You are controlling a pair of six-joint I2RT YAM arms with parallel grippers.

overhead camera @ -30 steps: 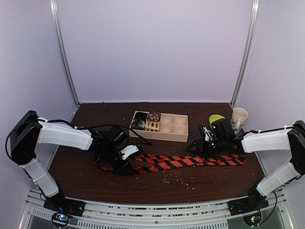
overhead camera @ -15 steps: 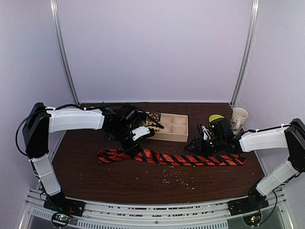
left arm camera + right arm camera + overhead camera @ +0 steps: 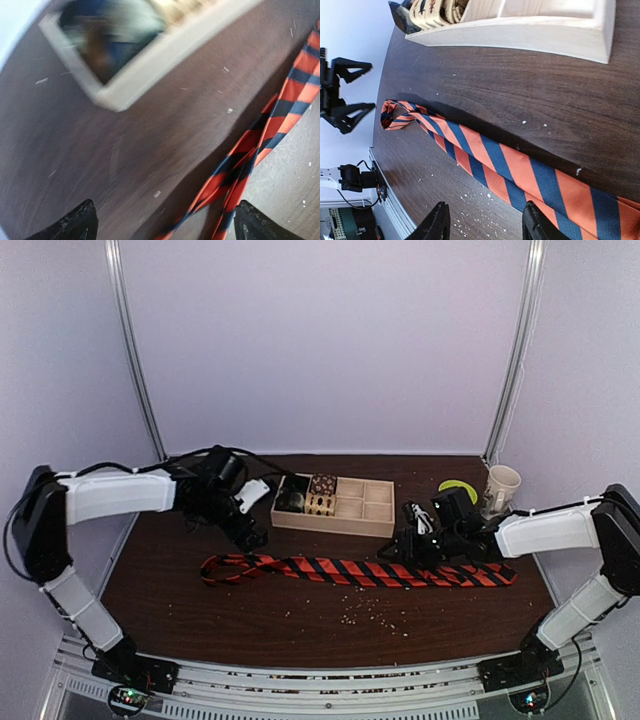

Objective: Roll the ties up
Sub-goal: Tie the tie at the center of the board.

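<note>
The tie (image 3: 360,571), striped red-orange and black, lies stretched left to right across the table, its left end folded into a small loop (image 3: 218,567). My left gripper (image 3: 248,532) hovers open just behind that loop, holding nothing. In the left wrist view the tie (image 3: 250,150) runs along the right side, near the right fingertip of the left gripper (image 3: 167,222). My right gripper (image 3: 410,546) sits low over the tie's right half. In its wrist view the right gripper (image 3: 485,222) is open over the tie (image 3: 520,170), which passes under the right fingertip.
A wooden tray (image 3: 365,526) with small patterned fabric rolls (image 3: 321,494) in its left compartments stands behind the tie. A white cup (image 3: 501,486) and a yellow-green object (image 3: 455,486) sit at the back right. Pale crumbs (image 3: 375,612) dot the table in front of the tie.
My left gripper let go of the tie's left end, opened wide and drew up and toward the back of the table. The tie now lies straighter and flat. The right gripper shifted slightly left.
</note>
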